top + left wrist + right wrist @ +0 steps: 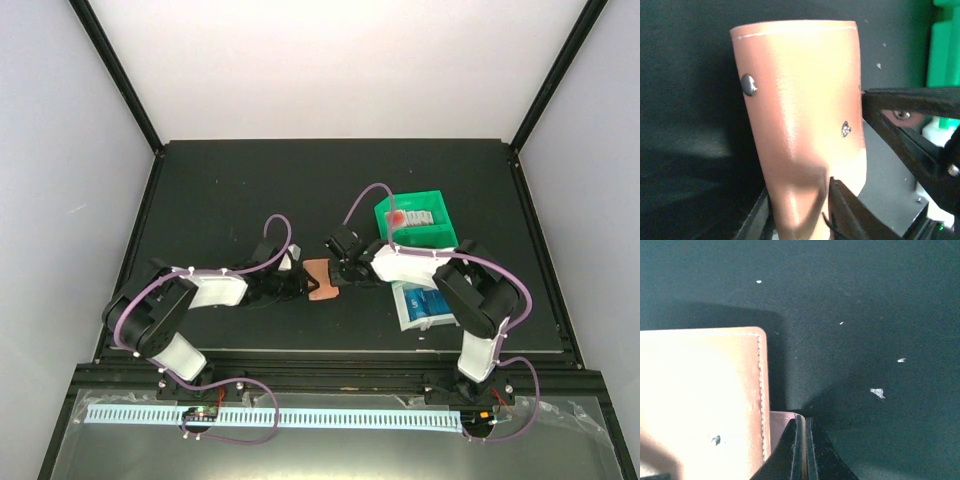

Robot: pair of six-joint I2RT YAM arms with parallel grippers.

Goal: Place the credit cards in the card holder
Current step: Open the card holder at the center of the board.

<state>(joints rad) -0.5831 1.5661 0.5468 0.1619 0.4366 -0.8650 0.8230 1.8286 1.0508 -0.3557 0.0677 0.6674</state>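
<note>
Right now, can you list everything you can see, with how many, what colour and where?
folding leather-like wallet: one, salmon-pink, mid-table between the grippers
flat plastic cards: count unclear, bright blue, in the white tray
deep plastic bin: one, green, back right, grey bits inside
shallow plastic tray: one, white, near right
table: one, black, under everything
left gripper: one, black, wallet's left side
right gripper: one, black, shut on wallet's right edge

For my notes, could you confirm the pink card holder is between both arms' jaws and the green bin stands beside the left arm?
Not the left: the top external view shows the green bin beside the right arm. The pink card holder is between the jaws.
</note>
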